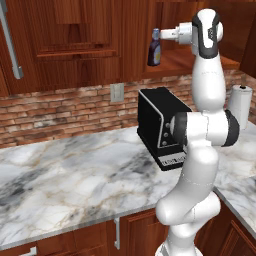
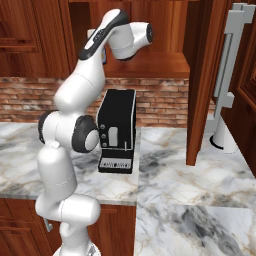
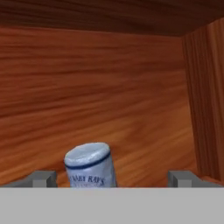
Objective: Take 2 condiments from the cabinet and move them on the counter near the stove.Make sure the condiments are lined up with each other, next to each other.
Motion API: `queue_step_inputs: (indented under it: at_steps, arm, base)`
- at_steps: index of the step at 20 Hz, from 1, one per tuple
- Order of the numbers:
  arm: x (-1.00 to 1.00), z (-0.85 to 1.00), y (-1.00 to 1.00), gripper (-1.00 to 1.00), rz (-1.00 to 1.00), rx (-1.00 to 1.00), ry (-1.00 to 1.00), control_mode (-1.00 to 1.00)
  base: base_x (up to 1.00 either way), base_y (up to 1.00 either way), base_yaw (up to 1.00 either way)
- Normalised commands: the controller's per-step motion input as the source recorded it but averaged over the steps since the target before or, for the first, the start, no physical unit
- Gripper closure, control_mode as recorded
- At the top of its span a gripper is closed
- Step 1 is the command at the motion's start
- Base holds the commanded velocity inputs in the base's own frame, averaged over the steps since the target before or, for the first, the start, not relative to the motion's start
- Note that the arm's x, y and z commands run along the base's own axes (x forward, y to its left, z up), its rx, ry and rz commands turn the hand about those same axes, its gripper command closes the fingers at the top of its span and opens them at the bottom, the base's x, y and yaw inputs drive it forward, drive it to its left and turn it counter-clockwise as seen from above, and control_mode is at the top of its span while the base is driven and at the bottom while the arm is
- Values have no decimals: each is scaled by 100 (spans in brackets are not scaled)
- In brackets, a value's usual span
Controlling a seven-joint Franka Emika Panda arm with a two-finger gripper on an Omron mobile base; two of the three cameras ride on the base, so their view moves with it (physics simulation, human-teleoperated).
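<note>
Claw: the gripper point(image 3: 113, 178) is reached into the cabinet, jaws wide apart, holding nothing; its two grey fingertips point(image 3: 41, 178) stand on either side of the bottle's cap.
Bottle: one condiment bottle point(image 1: 154, 48) stands upright on the cabinet shelf, dark body, pale label, bluish cap; in the hand view its cap point(image 3: 89, 162) sits between the fingertips, closer to the one on that view's left, not pinched by either.
Second bottle: cannot tell where it is.
Cabinet: the open wooden niche point(image 1: 176, 59) is above the coffee machine; its back wall and a side wall show behind the bottle in the hand view.
Coffee machine: black box point(image 1: 159, 125) on the counter, directly below the niche, against the brick wall.
Counter: veined marble top point(image 1: 75, 175) spreads in front of and beside the coffee machine.
Paper towel roll: white roll point(image 1: 241, 102) stands on the counter beside the coffee machine, partly behind the arm.
Arm: rises in front of the coffee machine, wrist level with the niche shelf.
</note>
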Motion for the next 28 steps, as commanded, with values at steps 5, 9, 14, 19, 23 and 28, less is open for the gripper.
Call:
queue_step_inputs:
  at_steps: [5, 9, 14, 19, 23, 28]
  arm:
    - [23, 0, 2, 100, 6, 0, 0, -100]
    - [-2, 0, 0, 100, 3, 0, 0, -100]
    - [-58, 6, 0, 100, 0, 0, -13, -100]
    - [-100, 0, 0, 100, 0, 0, -26, -100]
    - [-100, 0, 3, 100, 0, 0, -27, -100]
    - [-100, 0, 15, 100, 0, 0, -24, -100]
  base:
    - [0, 0, 0]
    - [0, 0, 0]
    - [0, 0, 0]
    - [0, 0, 0]
    - [0, 0, 0]
    - [0, 0, 0]
